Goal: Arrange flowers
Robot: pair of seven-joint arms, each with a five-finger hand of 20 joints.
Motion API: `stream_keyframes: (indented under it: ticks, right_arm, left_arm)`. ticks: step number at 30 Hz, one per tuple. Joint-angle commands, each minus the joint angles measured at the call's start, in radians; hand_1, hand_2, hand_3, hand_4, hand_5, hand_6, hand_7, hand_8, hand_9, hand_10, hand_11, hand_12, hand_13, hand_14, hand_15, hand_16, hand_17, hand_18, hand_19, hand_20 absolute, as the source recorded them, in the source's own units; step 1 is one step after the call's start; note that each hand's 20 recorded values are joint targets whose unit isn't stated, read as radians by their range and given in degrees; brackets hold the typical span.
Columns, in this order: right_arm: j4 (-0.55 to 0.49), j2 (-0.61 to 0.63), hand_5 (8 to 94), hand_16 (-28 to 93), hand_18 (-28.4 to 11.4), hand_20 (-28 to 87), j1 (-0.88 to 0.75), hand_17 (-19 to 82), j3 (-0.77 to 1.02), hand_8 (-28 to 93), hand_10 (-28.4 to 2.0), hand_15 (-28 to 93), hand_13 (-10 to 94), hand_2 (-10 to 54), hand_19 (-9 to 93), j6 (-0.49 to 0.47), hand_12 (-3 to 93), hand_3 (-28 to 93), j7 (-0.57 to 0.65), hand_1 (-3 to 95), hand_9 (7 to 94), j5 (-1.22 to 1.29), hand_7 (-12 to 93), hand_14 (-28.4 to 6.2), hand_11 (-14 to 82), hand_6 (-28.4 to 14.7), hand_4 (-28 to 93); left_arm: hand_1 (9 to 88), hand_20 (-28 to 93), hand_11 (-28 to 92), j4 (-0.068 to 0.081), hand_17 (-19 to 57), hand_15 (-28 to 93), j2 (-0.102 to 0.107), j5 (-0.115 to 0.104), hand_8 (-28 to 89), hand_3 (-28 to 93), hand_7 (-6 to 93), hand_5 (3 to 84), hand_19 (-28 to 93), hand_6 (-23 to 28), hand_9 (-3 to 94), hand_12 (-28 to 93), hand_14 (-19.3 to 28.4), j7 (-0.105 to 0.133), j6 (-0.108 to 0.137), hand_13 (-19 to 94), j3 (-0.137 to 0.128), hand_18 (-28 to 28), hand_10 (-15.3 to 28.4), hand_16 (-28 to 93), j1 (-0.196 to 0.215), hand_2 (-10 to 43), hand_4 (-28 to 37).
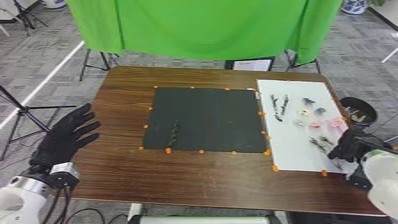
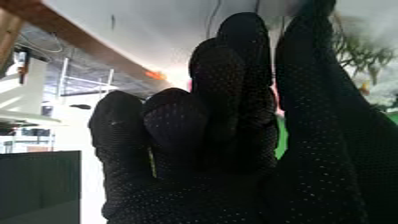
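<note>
In the head view my left hand (image 1: 64, 139) is off the table's left edge, its fingers straight and spread. My right hand (image 1: 354, 143) is over the white sheet's (image 1: 298, 162) right edge, beside green sprigs (image 1: 318, 145). In the right wrist view the fingers of my right hand (image 2: 213, 115) extend upward, loosely bent, near leafy greenery (image 2: 360, 50); nothing is visibly held. Dark twigs (image 1: 279, 109), grey-blue blooms (image 1: 308, 101), pale blooms (image 1: 304, 112) and a pink flower (image 1: 335, 122) lie on the sheet. One green stem (image 1: 174, 135) lies on the dark mat (image 1: 213, 117).
Orange markers (image 1: 202, 151) line the mat's edges on the brown table (image 1: 204, 175). A black round container (image 1: 358, 111) stands beyond the table's right side. A green cloth (image 1: 204, 27) hangs behind the far edge.
</note>
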Motion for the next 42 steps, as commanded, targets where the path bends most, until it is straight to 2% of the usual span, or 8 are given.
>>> stream_keyframes:
  ticks: [1, 4, 8, 22, 29, 31, 37, 42]
  right_arm:
    - [0.029, -0.009, 73.1, 30, -17.7, 56, -0.011, 42, -0.006, 11, -8.4, 78, 73, -9.5, 93, 0.010, 41.6, 77, -0.055, 45.5, 81.4, 0.004, 49, -7.1, 47.4, 1.4, -28]
    - [0.027, -0.010, 73.2, 30, -18.2, 60, -0.031, 43, -0.003, 15, -8.2, 80, 73, -9.5, 93, 0.080, 43.2, 84, -0.083, 43.1, 81.7, 0.013, 51, -7.6, 49.9, 1.8, -28]
    - [0.008, -0.013, 71.3, 31, -19.1, 66, -0.033, 43, 0.007, 22, -9.7, 83, 74, -9.5, 93, 0.145, 39.0, 88, -0.104, 38.2, 80.9, 0.023, 58, -8.6, 59.2, 1.0, -19]
    - [-0.119, 0.008, 72.8, 30, -19.2, 70, 0.175, 47, -0.055, 23, -8.2, 85, 77, -9.5, 93, 0.135, 36.6, 88, 0.005, 37.0, 82.7, 0.032, 59, -8.0, 62.5, 1.6, -16]
    - [-0.147, -0.006, 74.4, 30, -19.0, 73, 0.385, 50, -0.236, 24, -8.7, 85, 79, -9.5, 93, 0.149, 36.7, 88, 0.022, 36.7, 83.9, 0.029, 57, -7.5, 62.2, 1.9, -14]
    - [-0.141, -0.021, 74.6, 30, -19.1, 73, 0.451, 51, -0.306, 25, -9.1, 85, 80, -9.5, 93, 0.141, 36.8, 88, 0.019, 36.5, 84.4, 0.026, 57, -7.3, 62.2, 2.0, -13]
    - [-0.066, -0.116, 76.0, 30, -19.3, 75, 0.595, 52, -0.502, 25, -9.1, 85, 81, -9.5, 93, 0.128, 36.9, 88, 0.008, 36.2, 85.6, -0.004, 56, -7.0, 61.9, 2.1, -13]
    - [-0.020, -0.207, 77.1, 31, -19.4, 75, 0.647, 53, -0.617, 26, -8.9, 85, 82, -9.5, 93, 0.114, 37.2, 88, 0.012, 36.0, 86.3, -0.052, 55, -6.7, 61.8, 2.3, -12]
  left_arm:
    - [25.5, 10, 19, -0.004, -11.8, 29, -0.009, 0.002, -11, 69, 20.3, 20.9, 39, 3.5, 15.1, 20, 13.2, -0.005, 0.004, 12, 0.004, 19.9, 10.0, 1, 0.009, -8.0, -28.3]
    - [25.6, 10, 19, -0.006, -11.8, 29, -0.006, 0.000, -11, 69, 20.3, 20.9, 39, 3.5, 15.2, 19, 13.2, 0.000, 0.010, 12, 0.006, 19.9, 10.0, 1, 0.011, -7.7, -28.3]
    - [25.5, 10, 19, -0.005, -11.8, 29, -0.003, 0.000, -11, 69, 20.3, 20.9, 39, 3.5, 15.2, 19, 13.2, 0.003, 0.009, 12, 0.005, 19.9, 9.9, 1, 0.012, -7.6, -28.3]
    - [25.4, 10, 19, -0.008, -11.8, 29, 0.000, 0.001, -11, 69, 20.1, 21.0, 39, 3.6, 15.2, 19, 13.2, 0.006, 0.009, 12, 0.003, 19.9, 10.0, 1, 0.016, -7.6, -28.3]
    - [25.3, 10, 19, -0.011, -11.8, 29, -0.003, 0.003, -11, 69, 20.2, 20.9, 39, 3.5, 15.2, 19, 13.1, 0.002, 0.008, 12, -0.001, 19.9, 10.0, 1, 0.018, -7.6, -28.3]
    - [25.3, 10, 19, -0.007, -11.8, 29, -0.001, 0.004, -11, 69, 20.2, 21.0, 39, 3.6, 15.3, 19, 13.2, -0.002, 0.006, 12, 0.003, 19.9, 10.0, 1, 0.009, -7.6, -28.3]
    - [25.4, 10, 19, -0.010, -11.8, 29, -0.003, 0.006, -11, 69, 20.1, 21.0, 39, 3.5, 15.2, 19, 13.2, -0.005, 0.011, 12, 0.007, 19.9, 10.0, 1, 0.009, -7.6, -28.3]
    - [25.4, 10, 19, -0.007, -11.8, 29, -0.001, 0.003, -11, 69, 20.0, 21.0, 39, 3.6, 15.2, 19, 13.2, -0.004, 0.002, 12, 0.006, 19.9, 10.0, 1, 0.013, -7.6, -28.3]
